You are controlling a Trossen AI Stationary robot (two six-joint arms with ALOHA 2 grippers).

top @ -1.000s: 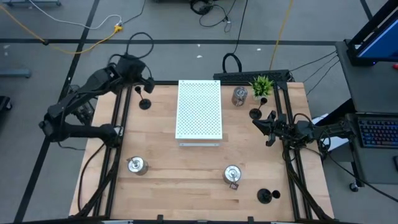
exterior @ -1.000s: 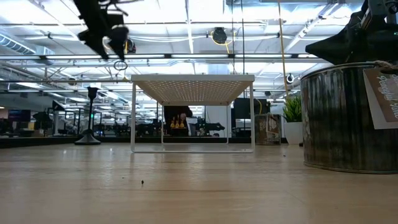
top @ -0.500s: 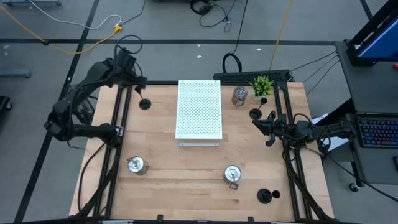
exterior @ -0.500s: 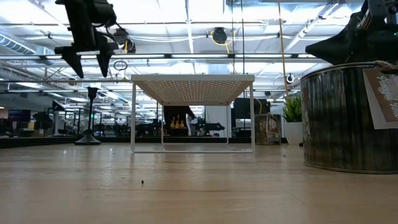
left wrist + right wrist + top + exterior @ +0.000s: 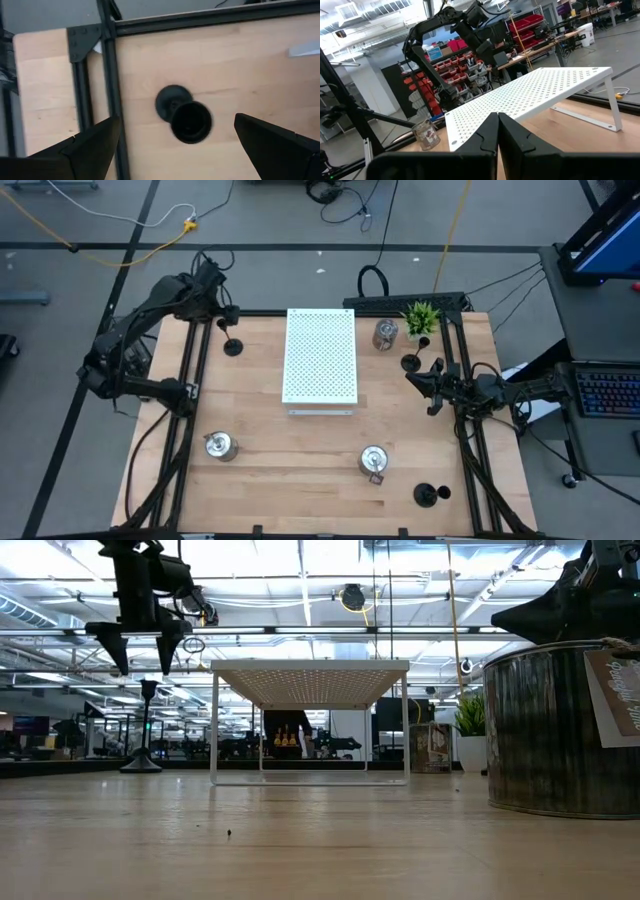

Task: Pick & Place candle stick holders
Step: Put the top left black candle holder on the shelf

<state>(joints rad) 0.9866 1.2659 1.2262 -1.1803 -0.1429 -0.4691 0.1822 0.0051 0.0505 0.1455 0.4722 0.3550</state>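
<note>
Approach step: left gripper (image 5: 172,150) hovers, jaws spread wide, black candle stick holder (image 5: 182,114) standing on worktop (image 5: 240,65) centred between and below them, untouched. Next move likely calls for straight descent, then closing on thin stem. Right gripper (image 5: 437,387) waits at worktop's right edge, jaws pressed together, empty.

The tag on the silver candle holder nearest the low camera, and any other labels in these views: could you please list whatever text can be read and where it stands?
Tag on the near silver candle holder: cursive print, too blurred to read.
Blue sign in the room behind the table: too small to read.
Label on the far silver candle holder: pattern only, no legible words.
White perforated board: no text.
Nothing else legible.
</note>
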